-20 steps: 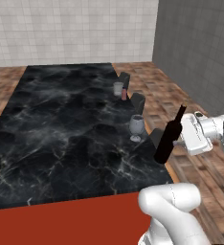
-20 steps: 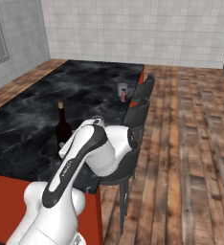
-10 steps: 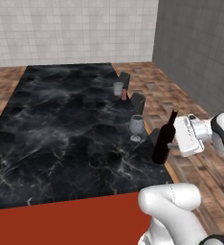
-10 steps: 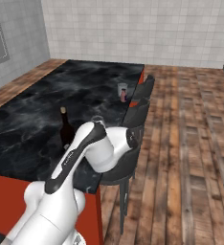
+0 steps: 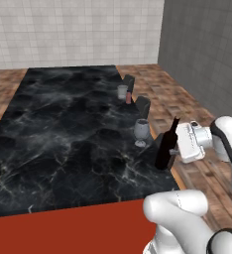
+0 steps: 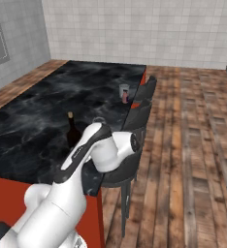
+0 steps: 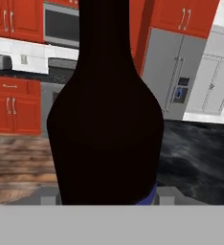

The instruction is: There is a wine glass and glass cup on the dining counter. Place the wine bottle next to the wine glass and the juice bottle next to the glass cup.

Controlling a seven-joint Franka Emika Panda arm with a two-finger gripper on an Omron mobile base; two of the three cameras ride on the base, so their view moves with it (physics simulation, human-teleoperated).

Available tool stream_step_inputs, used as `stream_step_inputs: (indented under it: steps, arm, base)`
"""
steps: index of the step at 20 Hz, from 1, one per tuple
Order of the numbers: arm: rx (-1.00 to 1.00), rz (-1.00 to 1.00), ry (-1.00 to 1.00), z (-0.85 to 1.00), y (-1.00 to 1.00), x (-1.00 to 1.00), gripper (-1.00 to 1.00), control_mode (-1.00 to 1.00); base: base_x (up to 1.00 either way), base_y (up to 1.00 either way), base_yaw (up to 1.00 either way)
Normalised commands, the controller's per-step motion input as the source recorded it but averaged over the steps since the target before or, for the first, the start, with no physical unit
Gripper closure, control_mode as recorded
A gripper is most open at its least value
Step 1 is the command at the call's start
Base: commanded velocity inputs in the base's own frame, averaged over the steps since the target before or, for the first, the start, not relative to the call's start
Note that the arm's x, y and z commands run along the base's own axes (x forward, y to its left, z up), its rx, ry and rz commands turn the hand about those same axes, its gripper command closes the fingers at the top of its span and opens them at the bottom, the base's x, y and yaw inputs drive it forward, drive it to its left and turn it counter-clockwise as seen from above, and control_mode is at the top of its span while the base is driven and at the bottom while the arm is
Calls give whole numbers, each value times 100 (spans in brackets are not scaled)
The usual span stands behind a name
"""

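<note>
We are holding the wine bottle [image 5: 164,151] in our jaws [image 5: 175,149], which are closing partway around its dark body from the right. The bottle is tilting slightly, its base at or just above the right edge of the table [image 5: 63,139]; we cannot tell whether it is touching. The wine glass [image 5: 141,132] is standing just beside it, at about ten o'clock from the bottle. Farther along the same edge, toward twelve o'clock, the juice bottle [image 5: 128,97] is sitting just beside the glass cup [image 5: 122,92].

We are judging the risks. The bottle is leaning and sitting close to the edge, so releasing it there could topple it off the table. Shifting it inward carelessly could knock over the stemmed glass.
</note>
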Motion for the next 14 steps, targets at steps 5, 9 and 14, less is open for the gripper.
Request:
stream_step_inputs:
  steps: [5,9,14]
  arm:
    - [0,0,0,-18,-1,35,100,-100]
    - [0,0,-2,-13,0,37,100,-100]
    - [0,0,-3,-13,-3,31,100,-100]
  base:
    - [0,0,0]
    - [0,0,0]
    - [0,0,0]
